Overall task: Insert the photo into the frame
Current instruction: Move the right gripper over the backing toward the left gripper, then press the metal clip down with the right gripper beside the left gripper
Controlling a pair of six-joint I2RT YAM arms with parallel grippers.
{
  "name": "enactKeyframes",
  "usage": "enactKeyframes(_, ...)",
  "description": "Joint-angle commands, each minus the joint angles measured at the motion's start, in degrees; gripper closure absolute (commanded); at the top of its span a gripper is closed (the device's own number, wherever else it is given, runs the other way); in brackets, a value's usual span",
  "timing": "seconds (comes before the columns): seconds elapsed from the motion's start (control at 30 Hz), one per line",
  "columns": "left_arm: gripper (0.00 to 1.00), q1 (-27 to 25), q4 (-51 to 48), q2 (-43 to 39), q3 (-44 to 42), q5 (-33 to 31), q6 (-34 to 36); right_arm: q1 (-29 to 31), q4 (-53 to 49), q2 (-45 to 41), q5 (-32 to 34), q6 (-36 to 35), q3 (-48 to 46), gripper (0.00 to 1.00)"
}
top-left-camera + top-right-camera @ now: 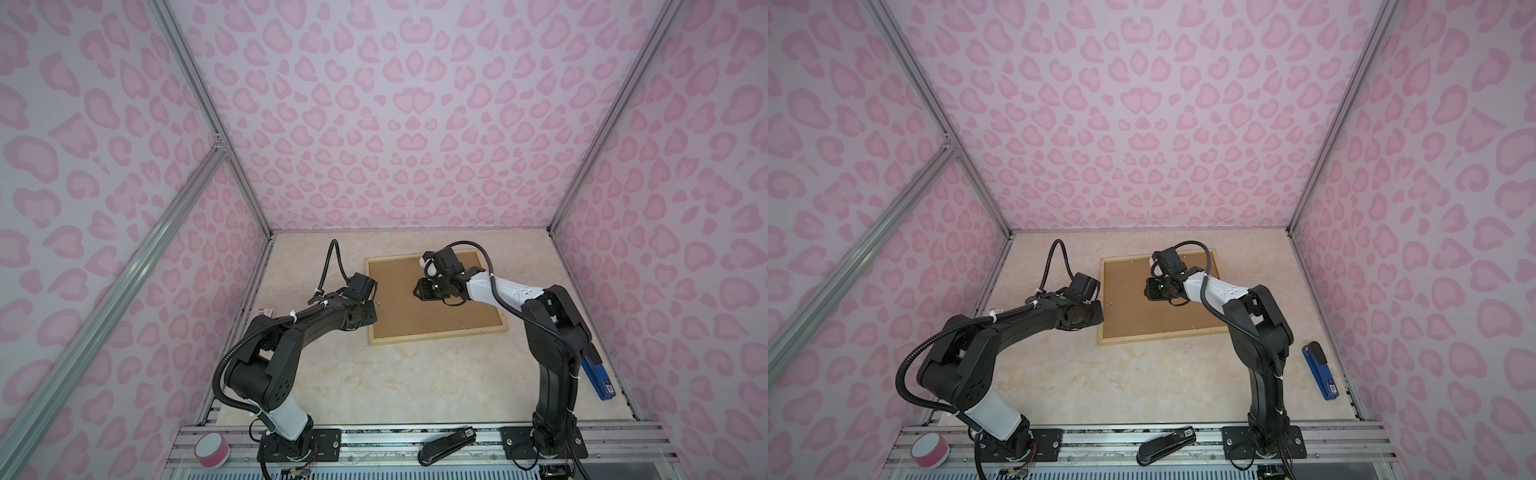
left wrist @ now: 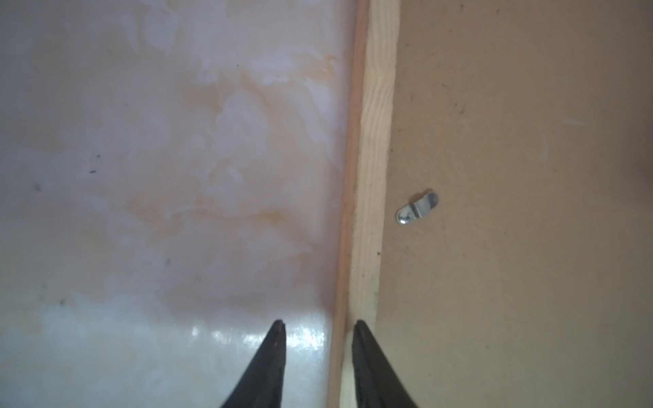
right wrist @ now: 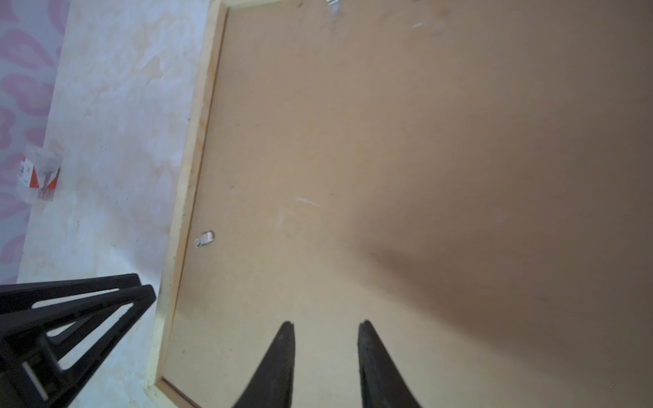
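The frame (image 1: 436, 336) (image 1: 1163, 336) lies face down on the marble table, with the brown backing board (image 1: 399, 307) (image 1: 1133, 307) filling it. The photo is hidden. My left gripper (image 2: 318, 323) hovers over the frame's left strip (image 2: 374, 141); its jaws stand apart, with the strip's outer edge showing between them and nothing held. Its fingertips (image 3: 146, 293) also show in the right wrist view, beside that strip. My right gripper (image 3: 327, 323) is open above the backing board (image 3: 388, 176), empty. A small metal tab (image 2: 417, 209) (image 3: 205, 239) sits on the board near the left strip.
A blue stapler (image 1: 596, 380) (image 1: 1320, 372) lies at the table's right edge. A black stapler (image 1: 446, 446) and a pink tape roll (image 1: 212, 451) rest on the front rail. A small red-white packet (image 1: 268, 311) (image 3: 40, 173) lies by the left wall.
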Motion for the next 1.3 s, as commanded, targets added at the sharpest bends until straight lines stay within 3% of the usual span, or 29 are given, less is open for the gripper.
enactKeyframes(0.0, 0.65, -0.26, 1.95, -0.22, -0.58, 1.02, -1.08, 2.22, 1.75, 3.41, -1.56, 2.03, 3.36, 0.68)
enactKeyframes(0.3, 0.7, -0.52, 3.25, 0.12, -1.26, 0.48, -1.34, 6.19, 3.59, 10.15, -8.12, 3.4, 9.11, 0.69)
enactKeyframes(0.5, 0.71, -0.52, 2.55, 0.47, -0.65, -0.46, -1.08, 7.66, 6.22, 11.23, -9.83, 5.34, 8.03, 0.68)
enactKeyframes(0.93, 0.73, -0.52, 4.54, -0.19, -1.17, 2.65, -0.07, 7.61, 6.98, 15.85, -11.12, 6.53, 12.42, 0.68)
enactKeyframes(1.27, 0.74, -0.52, 0.7, 1.92, -0.36, -0.7, -0.29, 7.15, 13.2, 20.49, -18.98, 10.94, 13.97, 0.68)
